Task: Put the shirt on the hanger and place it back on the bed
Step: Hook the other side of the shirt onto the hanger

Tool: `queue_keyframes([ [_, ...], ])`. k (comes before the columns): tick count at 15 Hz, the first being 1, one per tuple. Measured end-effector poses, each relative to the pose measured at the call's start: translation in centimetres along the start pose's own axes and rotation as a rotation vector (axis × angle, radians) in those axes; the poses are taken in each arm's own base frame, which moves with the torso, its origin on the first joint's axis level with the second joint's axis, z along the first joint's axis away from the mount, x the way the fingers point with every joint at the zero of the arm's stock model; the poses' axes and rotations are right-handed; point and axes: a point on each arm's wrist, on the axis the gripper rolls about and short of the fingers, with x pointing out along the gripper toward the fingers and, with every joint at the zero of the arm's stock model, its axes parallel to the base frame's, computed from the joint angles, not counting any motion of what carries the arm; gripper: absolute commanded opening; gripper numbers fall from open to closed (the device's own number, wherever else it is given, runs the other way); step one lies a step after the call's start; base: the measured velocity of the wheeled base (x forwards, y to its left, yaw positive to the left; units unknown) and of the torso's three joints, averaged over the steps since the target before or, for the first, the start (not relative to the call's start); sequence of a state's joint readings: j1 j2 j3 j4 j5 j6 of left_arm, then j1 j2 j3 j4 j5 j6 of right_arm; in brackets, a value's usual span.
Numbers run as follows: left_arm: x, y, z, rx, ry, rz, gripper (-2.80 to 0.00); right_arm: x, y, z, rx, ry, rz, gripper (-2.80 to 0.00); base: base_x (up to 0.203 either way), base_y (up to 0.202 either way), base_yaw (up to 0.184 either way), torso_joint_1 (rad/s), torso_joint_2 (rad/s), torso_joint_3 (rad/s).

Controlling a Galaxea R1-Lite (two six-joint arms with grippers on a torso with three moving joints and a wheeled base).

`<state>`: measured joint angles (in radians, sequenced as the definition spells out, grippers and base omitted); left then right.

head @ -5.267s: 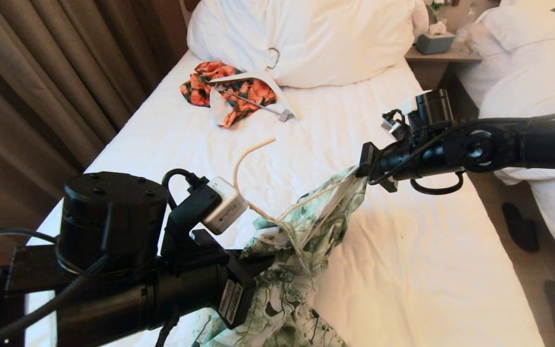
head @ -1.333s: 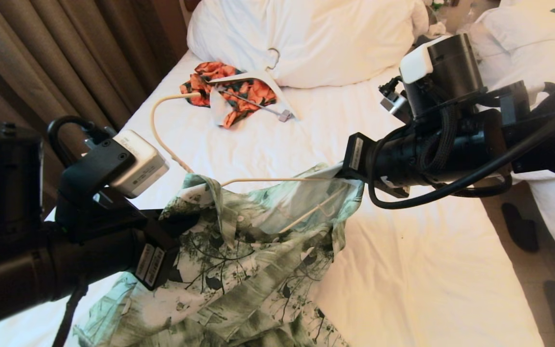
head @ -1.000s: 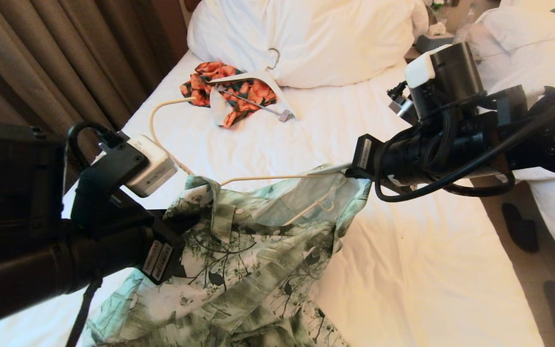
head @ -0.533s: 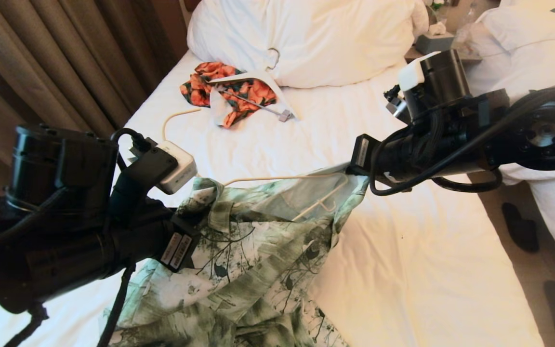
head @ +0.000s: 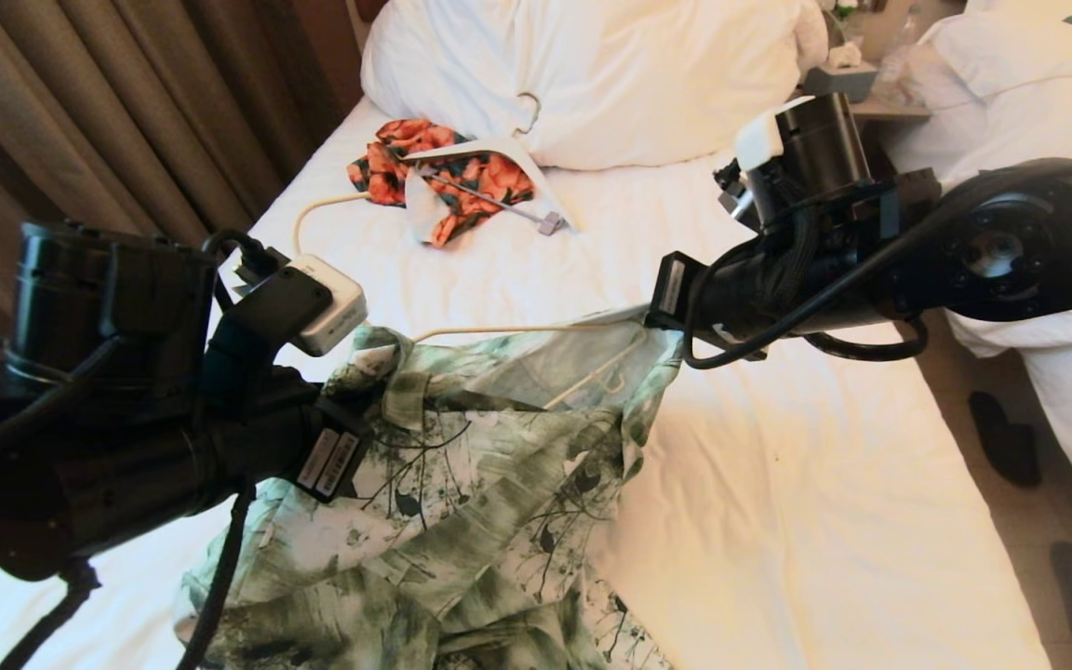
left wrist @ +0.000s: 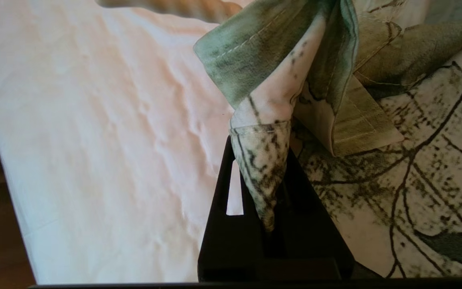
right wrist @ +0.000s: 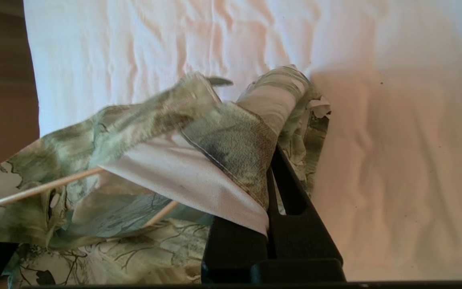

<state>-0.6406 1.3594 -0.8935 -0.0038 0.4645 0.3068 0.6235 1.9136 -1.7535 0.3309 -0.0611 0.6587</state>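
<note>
Hanging between the two arms above the bed, the leaf-print shirt is spread over the cream wire hanger, whose slim hook curves up past the left wrist toward the orange floral garment. The left gripper is clenched on a fold of shirt fabric beside the collar, near the neck of the hanger. The right gripper is clamped on the shirt's shoulder edge at the hanger's right end, the white inner side of the cloth showing under it. The shirt's lower part droops onto the wrinkled white sheet. A broad white clip hanger lies on the orange garment, just before the big pillows.
</note>
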Motion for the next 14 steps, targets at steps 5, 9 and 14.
queue_keyframes([
  [5,-0.4,0.3,0.2,-0.008,-0.001,0.052,-2.8,-0.8,2.5,-1.1,-0.032,-0.047,-0.009,-2.8,0.0,0.0,0.0,0.0,0.0,0.0],
  [9,-0.7,0.6,0.3,-0.013,-0.006,0.074,-2.8,-1.4,4.5,-2.3,-0.057,-0.057,0.007,-2.8,0.0,0.0,0.0,0.0,0.0,0.0],
  [14,-0.6,0.7,1.0,-0.026,-0.022,0.073,-2.8,-1.4,6.1,-3.8,-0.084,-0.031,0.047,-2.8,0.0,0.0,0.0,0.0,0.0,0.0],
])
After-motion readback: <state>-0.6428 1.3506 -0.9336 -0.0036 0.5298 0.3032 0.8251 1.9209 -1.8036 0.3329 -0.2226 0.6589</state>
